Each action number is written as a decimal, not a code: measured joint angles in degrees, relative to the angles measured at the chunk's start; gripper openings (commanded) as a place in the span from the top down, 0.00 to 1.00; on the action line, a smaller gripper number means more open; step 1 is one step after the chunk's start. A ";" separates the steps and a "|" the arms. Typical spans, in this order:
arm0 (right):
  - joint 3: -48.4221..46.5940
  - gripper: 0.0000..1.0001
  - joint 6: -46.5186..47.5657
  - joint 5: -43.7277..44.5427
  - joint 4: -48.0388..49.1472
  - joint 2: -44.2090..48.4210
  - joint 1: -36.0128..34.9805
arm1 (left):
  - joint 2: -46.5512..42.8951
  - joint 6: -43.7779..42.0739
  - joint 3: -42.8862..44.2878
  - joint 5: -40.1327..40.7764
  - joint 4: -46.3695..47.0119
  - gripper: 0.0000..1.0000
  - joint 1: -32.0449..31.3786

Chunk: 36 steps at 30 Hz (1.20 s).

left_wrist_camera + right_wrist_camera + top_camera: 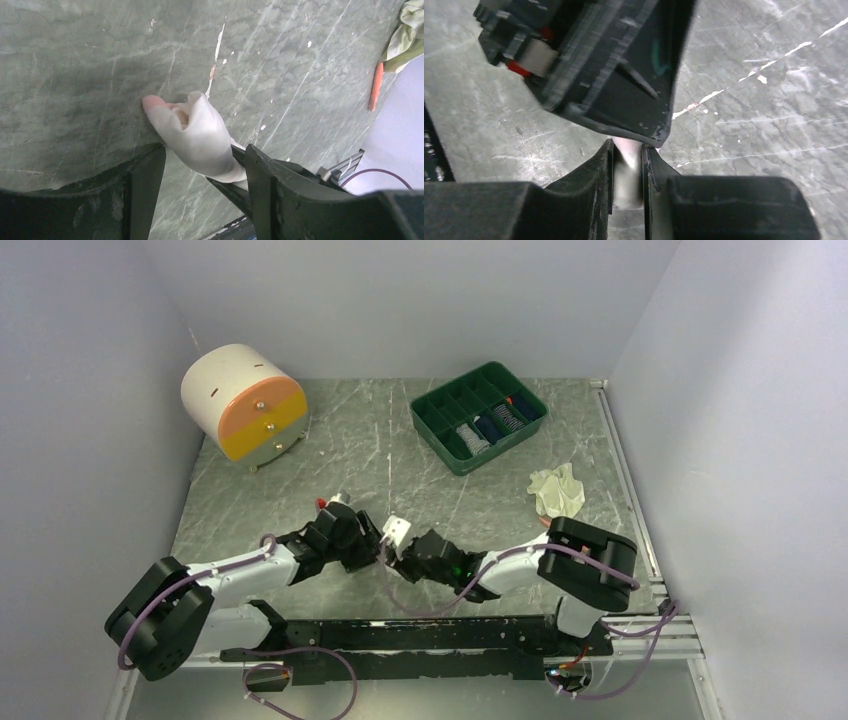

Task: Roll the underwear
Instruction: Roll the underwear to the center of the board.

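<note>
A small roll of white underwear with a pink edge point(397, 532) point(197, 137) is held just above the grey table, between both arms. My right gripper point(398, 552) point(628, 160) is shut on the near end of this roll, and the cloth fills the narrow gap between its fingers. My left gripper point(376, 544) point(204, 150) stands open around the roll. Its left finger point(145, 190) is clear of the cloth and its right finger point(262, 185) is next to it. A second, cream-white underwear point(557, 490) point(407, 30) lies crumpled at the right.
A green compartment tray point(436, 426) with rolled items stands at the back right. A round white, orange and yellow drawer box point(245, 400) stands at the back left. An orange stick point(376, 85) lies by the crumpled garment. Walls close in three sides.
</note>
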<state>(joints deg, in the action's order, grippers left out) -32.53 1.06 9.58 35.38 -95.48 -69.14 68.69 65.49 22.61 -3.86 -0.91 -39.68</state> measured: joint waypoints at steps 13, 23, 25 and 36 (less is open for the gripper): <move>8.22 0.61 -18.47 -29.29 21.55 -4.92 15.67 | 1.18 0.09 -0.11 -0.13 2.69 0.56 0.00; 2.56 0.35 -11.08 -23.12 4.55 0.11 12.17 | 3.37 0.04 0.26 -0.33 3.23 0.58 0.00; 0.87 0.33 -8.15 -19.26 0.87 1.01 9.60 | 3.98 -0.07 0.79 -0.35 3.08 0.58 0.00; -5.97 0.44 0.57 1.03 -9.57 -2.54 0.28 | 4.57 -0.17 1.55 -0.39 2.40 0.56 0.00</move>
<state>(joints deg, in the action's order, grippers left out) -38.50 1.63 10.61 25.80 -98.02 -68.86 73.25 65.32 24.16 -4.25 1.50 -39.68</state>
